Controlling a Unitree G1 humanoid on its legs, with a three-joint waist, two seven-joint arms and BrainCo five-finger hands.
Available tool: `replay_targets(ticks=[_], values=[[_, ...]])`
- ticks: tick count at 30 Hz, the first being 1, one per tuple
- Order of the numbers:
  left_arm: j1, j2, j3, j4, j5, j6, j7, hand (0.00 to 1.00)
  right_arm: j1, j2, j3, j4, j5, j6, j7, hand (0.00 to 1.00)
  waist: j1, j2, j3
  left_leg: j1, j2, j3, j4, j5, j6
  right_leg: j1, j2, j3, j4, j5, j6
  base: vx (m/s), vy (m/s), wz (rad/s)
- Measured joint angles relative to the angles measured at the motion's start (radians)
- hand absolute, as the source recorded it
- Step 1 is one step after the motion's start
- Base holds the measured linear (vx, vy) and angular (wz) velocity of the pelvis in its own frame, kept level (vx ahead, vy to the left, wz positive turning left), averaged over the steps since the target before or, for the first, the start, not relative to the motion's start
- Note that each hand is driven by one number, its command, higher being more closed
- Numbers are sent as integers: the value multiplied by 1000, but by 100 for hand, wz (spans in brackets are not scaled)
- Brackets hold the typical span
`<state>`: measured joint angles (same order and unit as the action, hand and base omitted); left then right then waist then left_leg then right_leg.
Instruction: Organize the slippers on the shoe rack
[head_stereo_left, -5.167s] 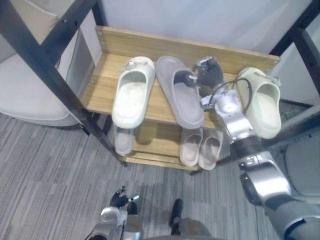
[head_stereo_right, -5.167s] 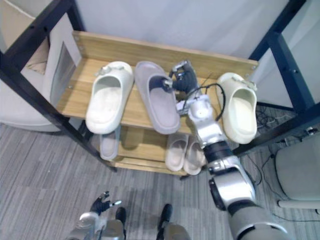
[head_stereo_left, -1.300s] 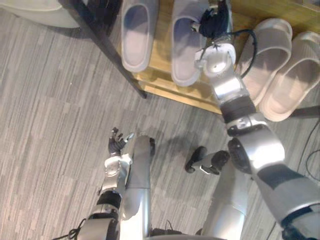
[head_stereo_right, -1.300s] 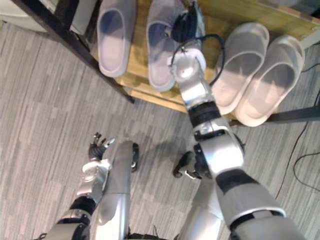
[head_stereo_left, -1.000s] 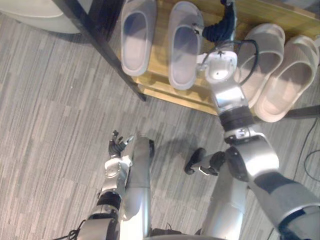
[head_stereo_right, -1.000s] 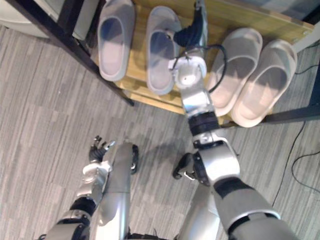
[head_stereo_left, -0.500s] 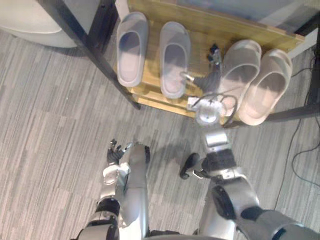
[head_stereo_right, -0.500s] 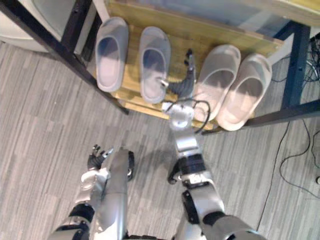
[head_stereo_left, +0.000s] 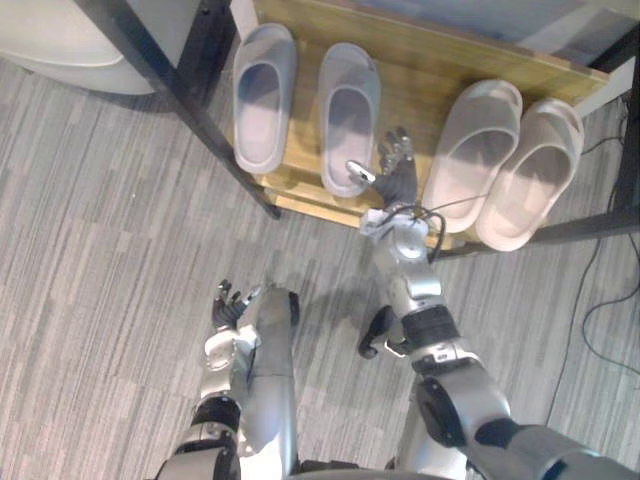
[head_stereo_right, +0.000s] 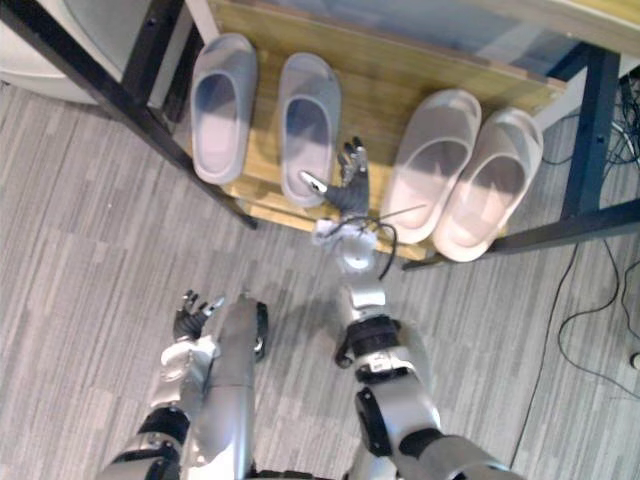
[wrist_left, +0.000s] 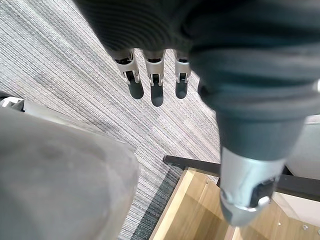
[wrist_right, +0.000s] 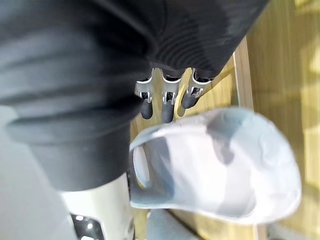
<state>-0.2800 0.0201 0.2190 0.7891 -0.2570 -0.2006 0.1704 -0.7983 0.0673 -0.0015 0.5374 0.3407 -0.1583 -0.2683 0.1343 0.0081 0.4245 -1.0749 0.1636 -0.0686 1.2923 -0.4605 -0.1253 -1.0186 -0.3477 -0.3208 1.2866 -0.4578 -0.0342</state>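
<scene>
Right hand: We see it (head_stereo_left: 395, 175) over the front edge of the shelf (head_stereo_left: 420, 70), empty. Its fingers are straight and spread, and its thumb is out to the side.
Right hand, close up: In its wrist view the fingers (wrist_right: 167, 107) reach straight towards the wooden boards, and a grey slipper lies just past the thumb.
Near grey slipper: It (head_stereo_left: 348, 118) lies on the shelf just beside the thumb of the right hand, with its toe pointing away from the hand. The thumb tip is at its heel, but we cannot tell whether they touch.
Far grey slipper: It (head_stereo_left: 263, 98) lies beyond the near grey slipper, on the thumb's side of the hand. The two lie side by side and face the same way, with a narrow gap between them.
Near beige slipper: It (head_stereo_left: 472, 142) is on the other side of the right hand, close to the fingers but apart from them, and it lies at a slant.
Far beige slipper: It (head_stereo_left: 530, 170) is pressed against the near beige slipper at the same slant, on the side away from the hand.
Left hand: We find it (head_stereo_left: 228, 303) low over the floor (head_stereo_left: 100, 250), well apart from the shelf. Its fingers (wrist_left: 152, 75) are relaxed and it holds nothing.
Post: The dark bar (head_stereo_left: 175, 100) crosses in front of the shelf corner next to the far grey slipper, between the left hand and the shelf.
</scene>
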Motion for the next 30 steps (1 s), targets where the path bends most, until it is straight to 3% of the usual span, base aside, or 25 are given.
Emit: replay_targets(ticks=[11, 18, 23, 30], values=[[-8, -4, -1, -4, 0, -11, 1, 0, -112, -32, 15, 110, 114, -18, 24, 0, 20, 15, 8, -24, -19, -23, 6, 1, -3, 0, -20, -23, 13, -13, 14, 7, 3, 7], [-11, -4, 0, 4, 0, -10, 2, 0, -165, -43, 27, 158, 140, -7, 6, 0, 33, 19, 10, -28, -19, -35, 6, 6, -13, -1, -23, -35, 26, -25, -6, -7, -11, 2], [-17, -5, -3, 11, -1, -8, 3, 0, -240, -69, 51, 161, 164, -9, 8, 0, 37, 41, 21, -36, -19, -48, 6, 12, -24, -2, -22, -47, 31, -30, -14, -16, -27, 4], [-23, -9, -14, 28, -1, -4, 5, 0, -290, -61, 105, 235, 170, 17, 16, 0, 66, 50, 20, -31, -18, -51, 2, 14, -29, -1, -20, -48, 36, -36, -21, -1, -10, 1]])
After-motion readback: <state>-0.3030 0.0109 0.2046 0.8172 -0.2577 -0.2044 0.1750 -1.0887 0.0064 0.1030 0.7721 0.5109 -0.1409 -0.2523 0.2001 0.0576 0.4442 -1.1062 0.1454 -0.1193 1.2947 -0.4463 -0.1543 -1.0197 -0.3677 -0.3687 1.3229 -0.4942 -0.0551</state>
